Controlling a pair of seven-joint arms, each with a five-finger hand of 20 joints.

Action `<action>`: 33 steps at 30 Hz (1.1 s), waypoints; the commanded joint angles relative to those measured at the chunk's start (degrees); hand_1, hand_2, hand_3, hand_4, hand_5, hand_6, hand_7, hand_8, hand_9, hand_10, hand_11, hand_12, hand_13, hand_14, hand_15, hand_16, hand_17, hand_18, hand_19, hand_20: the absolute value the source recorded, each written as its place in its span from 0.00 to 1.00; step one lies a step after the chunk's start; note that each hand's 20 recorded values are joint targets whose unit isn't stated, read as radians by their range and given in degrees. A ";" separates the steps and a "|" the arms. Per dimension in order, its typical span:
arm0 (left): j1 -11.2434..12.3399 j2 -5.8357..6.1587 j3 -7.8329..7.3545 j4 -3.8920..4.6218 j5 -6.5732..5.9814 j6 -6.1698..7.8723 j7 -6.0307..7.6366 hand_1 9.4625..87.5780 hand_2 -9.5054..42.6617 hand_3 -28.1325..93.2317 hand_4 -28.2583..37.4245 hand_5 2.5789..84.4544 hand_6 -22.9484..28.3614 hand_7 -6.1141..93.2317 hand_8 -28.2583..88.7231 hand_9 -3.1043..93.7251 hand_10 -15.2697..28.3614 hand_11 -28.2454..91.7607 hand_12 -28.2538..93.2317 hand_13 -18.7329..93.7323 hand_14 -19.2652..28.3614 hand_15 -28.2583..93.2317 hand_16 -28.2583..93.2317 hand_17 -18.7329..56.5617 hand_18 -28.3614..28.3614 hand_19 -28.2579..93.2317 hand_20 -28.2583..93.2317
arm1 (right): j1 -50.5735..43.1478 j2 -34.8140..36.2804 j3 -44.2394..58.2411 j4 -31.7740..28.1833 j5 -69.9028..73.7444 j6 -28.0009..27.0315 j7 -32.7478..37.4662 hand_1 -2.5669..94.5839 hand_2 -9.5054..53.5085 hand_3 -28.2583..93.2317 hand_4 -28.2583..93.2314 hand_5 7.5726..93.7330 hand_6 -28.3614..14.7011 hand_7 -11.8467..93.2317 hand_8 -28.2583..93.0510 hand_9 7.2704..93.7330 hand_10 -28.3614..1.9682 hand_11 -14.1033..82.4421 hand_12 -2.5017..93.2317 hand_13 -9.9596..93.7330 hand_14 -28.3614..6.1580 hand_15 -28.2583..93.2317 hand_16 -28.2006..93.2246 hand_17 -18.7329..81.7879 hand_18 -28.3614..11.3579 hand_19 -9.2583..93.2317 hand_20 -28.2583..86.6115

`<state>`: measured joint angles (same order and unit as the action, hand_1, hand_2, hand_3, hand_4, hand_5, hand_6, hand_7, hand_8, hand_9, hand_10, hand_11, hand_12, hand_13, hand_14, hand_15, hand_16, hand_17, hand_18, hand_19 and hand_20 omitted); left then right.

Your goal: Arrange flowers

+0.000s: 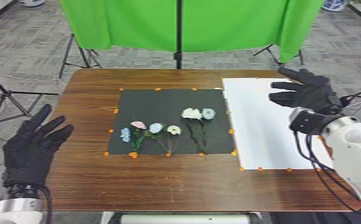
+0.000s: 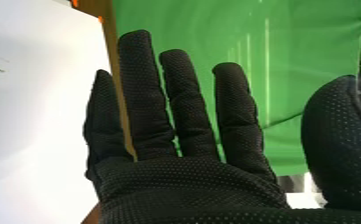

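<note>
Right robot hand (image 1: 315, 95) with fingers (image 2: 189, 100) straight, spread wide.

in the head view, we are finding the green cloth (image 1: 123, 25) being cut off by the top edge, the right hand (image 1: 311, 95) hiding part of the white sheet (image 1: 258, 125), and the flowers' (image 1: 191, 113) petals looking too small to count.

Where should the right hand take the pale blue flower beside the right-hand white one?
I'd pinch its stem just below the pale blue bloom, with the right hand coming down from the right. The flower lies flat, its thin stem running toward the robot; the white flower crowds its left, while no flower blocks its right.
</note>
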<state>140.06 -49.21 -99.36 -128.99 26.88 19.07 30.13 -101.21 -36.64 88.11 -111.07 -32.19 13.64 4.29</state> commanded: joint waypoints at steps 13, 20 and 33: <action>0.35 -0.81 0.44 -0.09 -2.13 -0.09 0.37 0.12 0.30 0.87 0.00 0.37 0.58 0.19 0.17 0.34 0.76 0.45 0.33 0.37 0.94 0.66 0.16 0.14 0.92 0.67 0.42 | -1.26 -0.72 1.75 -0.26 -0.48 -0.63 1.60 0.16 0.33 0.91 0.00 0.45 0.68 0.27 0.13 0.53 0.38 0.33 0.17 0.53 0.26 0.63 0.31 0.24 0.06 0.61 0.42; 0.50 -0.69 0.53 -0.13 -3.46 -1.08 1.40 0.12 0.30 0.87 0.00 0.37 0.58 0.19 0.17 0.35 0.77 0.45 0.33 0.37 0.94 0.67 0.16 0.14 0.92 0.68 0.41 | -0.35 -0.75 0.98 -0.05 -0.47 -0.49 1.70 0.16 0.34 0.91 0.00 0.45 0.68 0.27 0.13 0.53 0.38 0.33 0.17 0.53 0.26 0.62 0.32 0.24 0.06 0.61 0.42; 0.86 0.16 0.85 -0.10 -3.72 -0.67 2.55 0.13 0.30 0.87 0.00 0.37 0.58 0.19 0.17 0.35 0.76 0.46 0.33 0.37 0.95 0.68 0.16 0.13 0.91 0.68 0.41 | 0.80 -0.25 -0.31 0.28 -0.07 -0.41 1.02 0.16 0.34 0.91 0.00 0.45 0.68 0.27 0.13 0.53 0.38 0.33 0.17 0.52 0.26 0.62 0.32 0.24 0.06 0.61 0.42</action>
<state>140.00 -49.32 -98.94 -129.08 23.06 18.63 31.86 -101.08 -37.23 88.41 -111.04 -32.35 13.29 5.94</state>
